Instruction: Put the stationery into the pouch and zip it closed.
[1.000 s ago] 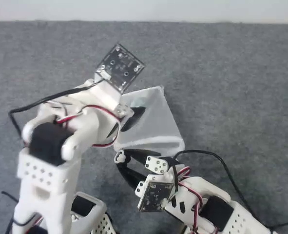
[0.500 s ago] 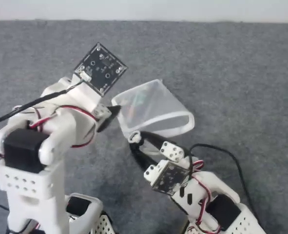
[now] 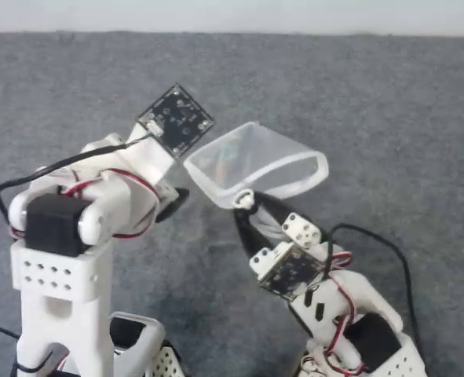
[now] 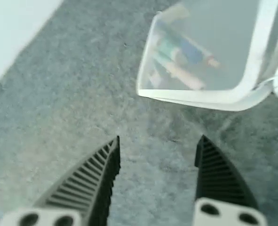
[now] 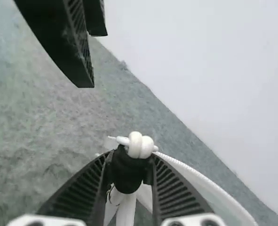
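The translucent white-edged pouch (image 3: 257,161) hangs tilted above the grey table, with pens and other stationery (image 4: 182,55) visible through its wall (image 4: 209,42). My right gripper (image 3: 245,210) is shut on the pouch's zipper pull (image 5: 129,162), a black tab with a white knotted cord, at the pouch's near corner. My left gripper (image 4: 157,146) is open, just off the pouch's left corner and apart from it, with nothing between its fingers (image 4: 106,167). Its black fingers (image 5: 75,40) also appear in the right wrist view.
The grey carpeted table (image 3: 389,102) spreads out around the pouch, bare to the far side and right. A pale wall (image 3: 232,14) runs along the table's far edge. The left arm's body (image 3: 82,212) stands close beside the pouch.
The pouch has swung right and up with the right gripper, which holds the zipper pull. The left gripper has come away from the pouch's edge and now stands open beside it.
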Available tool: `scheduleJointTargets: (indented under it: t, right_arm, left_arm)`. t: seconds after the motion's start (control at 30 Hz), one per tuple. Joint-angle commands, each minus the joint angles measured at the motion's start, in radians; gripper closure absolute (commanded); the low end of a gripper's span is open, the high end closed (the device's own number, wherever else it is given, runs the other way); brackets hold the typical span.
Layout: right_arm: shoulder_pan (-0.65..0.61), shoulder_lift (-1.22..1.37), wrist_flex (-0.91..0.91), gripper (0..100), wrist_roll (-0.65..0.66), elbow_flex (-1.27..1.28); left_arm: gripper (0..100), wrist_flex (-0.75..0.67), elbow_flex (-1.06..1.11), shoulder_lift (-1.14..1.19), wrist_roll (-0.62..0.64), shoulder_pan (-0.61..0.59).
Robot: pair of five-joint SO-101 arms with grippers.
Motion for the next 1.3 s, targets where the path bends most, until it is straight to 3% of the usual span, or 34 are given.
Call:
scheduleJointTargets:
  t: [0.0,0.37,0.8,1.0,1.27]
  right_arm:
    - [0.018,-0.024,0.070,99.4,0.040,-0.121]
    - [0.099,-0.064,0.087,99.4,0.034,-0.141]
    - [0.101,-0.131,0.091,99.4,0.034,-0.114]
    - [0.102,-0.131,0.096,99.4,0.034,-0.110]
    - [0.148,-0.125,0.042,99.3,0.008,-0.097]
  left_arm:
    - [76,0.018,0.050,-0.015,-0.005,0.072]
    - [75,-0.164,0.243,-0.015,0.066,0.256]
    - [75,-0.465,0.397,-0.014,0.150,0.388]
    - [76,-0.626,0.492,-0.014,0.203,0.393]
    - [100,-0.749,0.562,-0.014,0.258,0.399]
